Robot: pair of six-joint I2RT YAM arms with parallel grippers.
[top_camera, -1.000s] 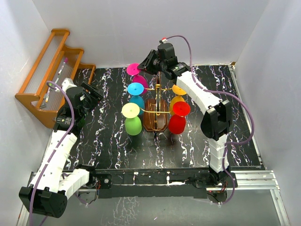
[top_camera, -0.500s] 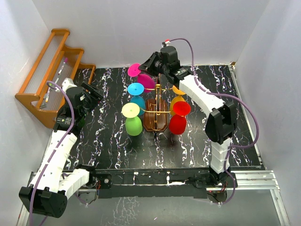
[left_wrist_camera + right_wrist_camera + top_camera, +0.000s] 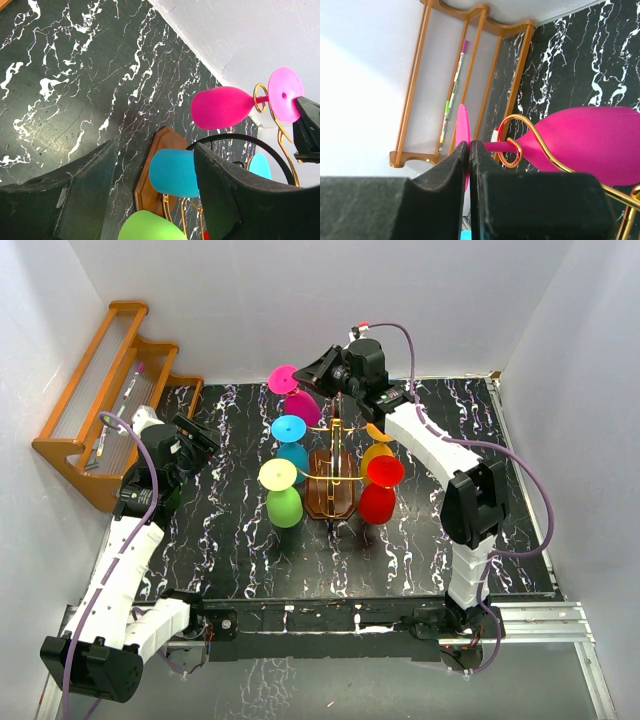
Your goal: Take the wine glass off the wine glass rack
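The wine glass rack [image 3: 330, 496] has a dark brown oval base and gold wire scroll arms, and stands mid-table. A pink wine glass [image 3: 304, 407] hangs on its far left arm. My right gripper [image 3: 318, 370] is shut on the glass's flat foot [image 3: 461, 125]. In the right wrist view the stem still runs through the gold curl [image 3: 512, 146], with the bowl [image 3: 590, 137] beyond it. My left gripper [image 3: 200, 435] is open and empty, well left of the rack. Its view shows the pink glass [image 3: 220, 106] and the rack base [image 3: 159, 150].
Blue [image 3: 291, 445], green [image 3: 283, 502], red [image 3: 378, 498] and orange [image 3: 378, 451] glasses hang on the other arms, close around the pink one. An orange-brown slatted shelf [image 3: 110, 390] holding pens stands at the far left. White walls enclose the table.
My right gripper, holding the pink glass's foot, has shifted slightly toward the back wall and the glass has moved with it. The left arm has not moved.
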